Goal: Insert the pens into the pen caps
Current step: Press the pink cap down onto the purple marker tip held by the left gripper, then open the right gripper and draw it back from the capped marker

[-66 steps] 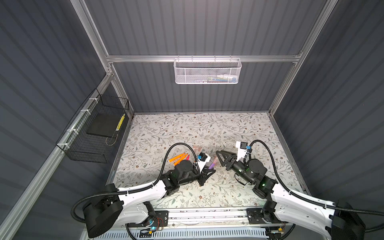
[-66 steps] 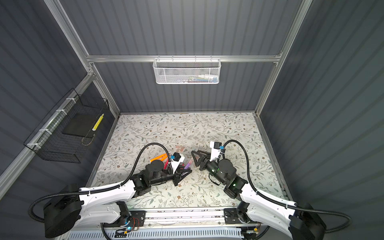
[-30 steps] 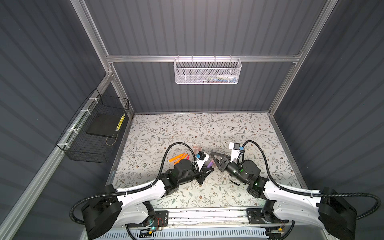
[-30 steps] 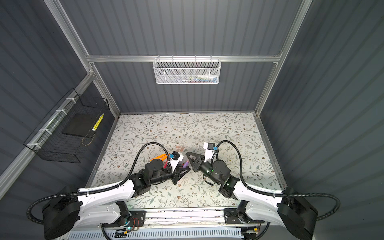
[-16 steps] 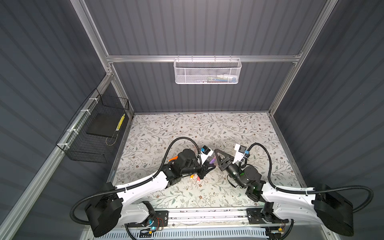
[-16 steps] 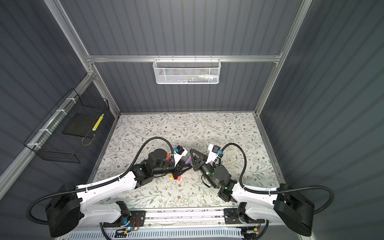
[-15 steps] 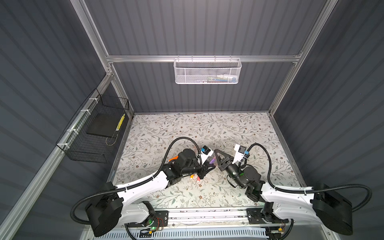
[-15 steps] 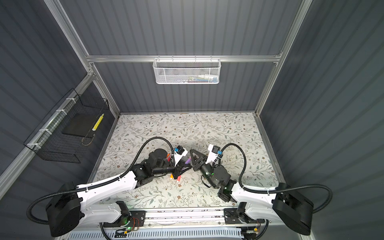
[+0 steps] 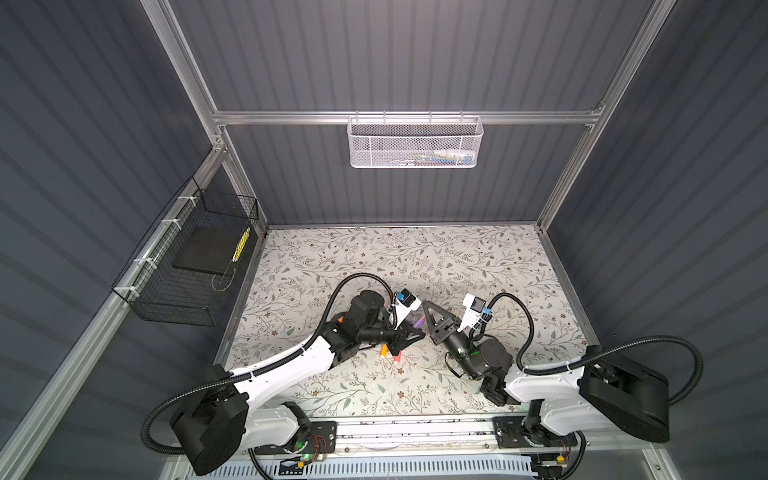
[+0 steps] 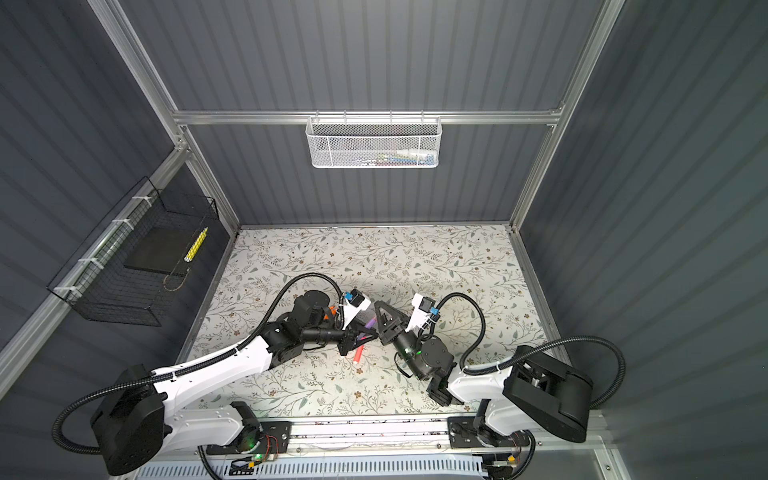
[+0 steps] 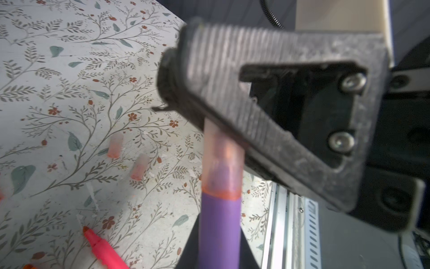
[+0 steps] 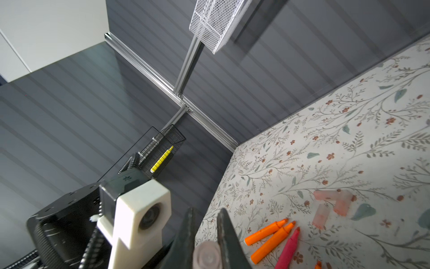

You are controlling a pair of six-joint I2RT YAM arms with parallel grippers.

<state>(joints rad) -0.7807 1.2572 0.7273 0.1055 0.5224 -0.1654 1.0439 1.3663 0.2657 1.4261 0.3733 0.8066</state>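
Note:
My left gripper (image 9: 409, 333) (image 10: 365, 330) (image 11: 220, 256) is shut on the purple pen (image 9: 419, 321) (image 11: 220, 228), above the middle of the table. The pen's tip sits inside a pale pink pen cap (image 11: 222, 167) (image 12: 206, 256). My right gripper (image 9: 426, 308) (image 10: 378, 306) (image 12: 207, 212) is shut on that cap, deep between its fingers. Two orange pens (image 12: 265, 231) (image 12: 272, 243) and a pink pen (image 12: 287, 250) (image 11: 102, 249) lie on the table below. Loose caps (image 11: 115, 145) (image 11: 139, 166) (image 12: 325, 195) (image 12: 321, 215) lie near them.
A white mesh basket (image 9: 415, 143) hangs on the back wall. A black wire basket (image 9: 195, 266) with a yellow item hangs on the left wall. An aluminium rail (image 9: 415, 428) runs along the table's front edge. The floral table (image 9: 457, 257) stretches behind the arms.
Over the last two seconds my right gripper closed on the cap, which was already on the purple pen. In the last half second my right elbow has swung inward and both grippers have shifted a little left.

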